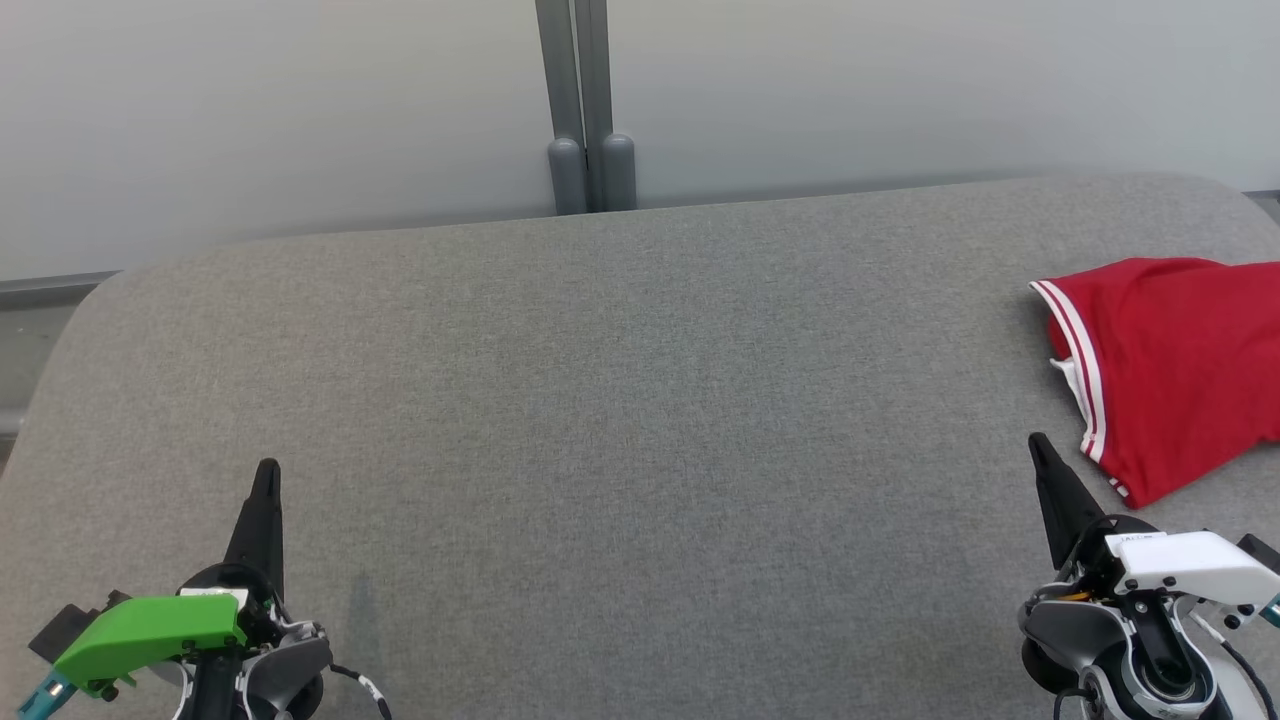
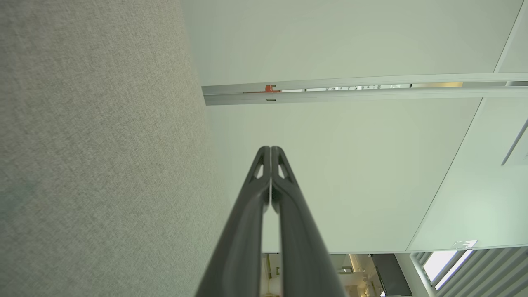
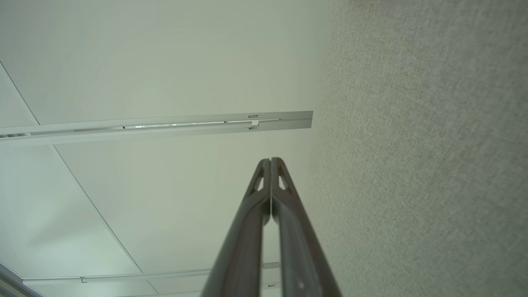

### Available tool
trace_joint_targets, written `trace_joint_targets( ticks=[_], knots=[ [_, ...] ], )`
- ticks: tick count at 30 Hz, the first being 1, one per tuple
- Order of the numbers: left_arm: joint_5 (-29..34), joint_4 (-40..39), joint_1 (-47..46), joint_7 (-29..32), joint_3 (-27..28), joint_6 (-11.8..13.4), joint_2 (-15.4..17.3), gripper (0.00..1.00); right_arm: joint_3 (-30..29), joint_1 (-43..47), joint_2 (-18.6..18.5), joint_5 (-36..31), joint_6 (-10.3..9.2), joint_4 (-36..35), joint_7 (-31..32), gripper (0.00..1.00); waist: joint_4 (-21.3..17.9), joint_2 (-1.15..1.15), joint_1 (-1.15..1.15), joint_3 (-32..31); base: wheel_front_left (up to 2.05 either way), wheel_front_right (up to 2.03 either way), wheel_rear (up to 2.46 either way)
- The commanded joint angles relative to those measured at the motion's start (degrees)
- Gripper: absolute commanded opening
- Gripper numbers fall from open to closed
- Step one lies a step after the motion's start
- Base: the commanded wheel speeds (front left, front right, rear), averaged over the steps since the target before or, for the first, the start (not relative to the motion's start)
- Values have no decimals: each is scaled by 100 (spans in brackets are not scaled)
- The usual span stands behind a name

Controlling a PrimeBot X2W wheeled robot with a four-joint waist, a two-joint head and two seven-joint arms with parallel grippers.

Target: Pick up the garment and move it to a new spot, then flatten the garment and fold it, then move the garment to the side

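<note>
While the left claw (image 1: 268, 468) and right claw (image 1: 1036, 442) are both shut and empty, the red garment (image 1: 1180, 360) lies bunched at the counter's (image 1: 640, 400) right edge, so a poor pinch could let it slip off.

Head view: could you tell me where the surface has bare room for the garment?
The surface is bare from its left edge to the garment, between the wall, left gripper and right gripper. Crowded only far right, by the garment.
</note>
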Motion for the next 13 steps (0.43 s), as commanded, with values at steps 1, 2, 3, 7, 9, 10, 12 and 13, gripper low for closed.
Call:
trace_joint_targets(
  ticks=[1, 2, 3, 7, 9, 10, 12, 13],
  knots=[
    [-12, 7, -92, 24, 19, -37, 47, 0, -14, -42, -2, 40, 4, 14, 13, 0, 0, 0, 0, 0, 0, 0, 0],
    [-12, 8, -90, 24, 19, -36, 46, 0, -15, -41, -1, 38, 4, 14, 14, 0, 0, 0, 0, 0, 0, 0, 0],
    [-12, 7, -90, 24, 20, -36, 46, 0, -16, -41, 0, 36, 4, 13, 16, 0, 0, 0, 0, 0, 0, 0, 0],
    [-11, 7, -90, 25, 20, -32, 46, 0, -20, -42, 3, 30, 4, 13, 21, 0, 0, 0, 0, 0, 0, 0, 0],
    [-10, 7, -90, 25, 20, -32, 45, 0, -22, -42, 4, 27, 4, 13, 20, 0, 0, 0, 0, 0, 0, 0, 0],
    [-10, 7, -90, 25, 21, -32, 45, 0, -23, -43, 6, 26, 4, 13, 21, 0, 0, 0, 0, 0, 0, 0, 0],
    [-10, 7, -90, 26, 21, -32, 45, 0, -25, -43, 7, 23, 4, 13, 23, 0, 0, 0, 0, 0, 0, 0, 0],
    [-10, 7, -90, 26, 20, -32, 45, 0, -25, -43, 7, 22, 4, 14, 25, 0, 0, 0, 0, 0, 0, 0, 0]
  ],
)
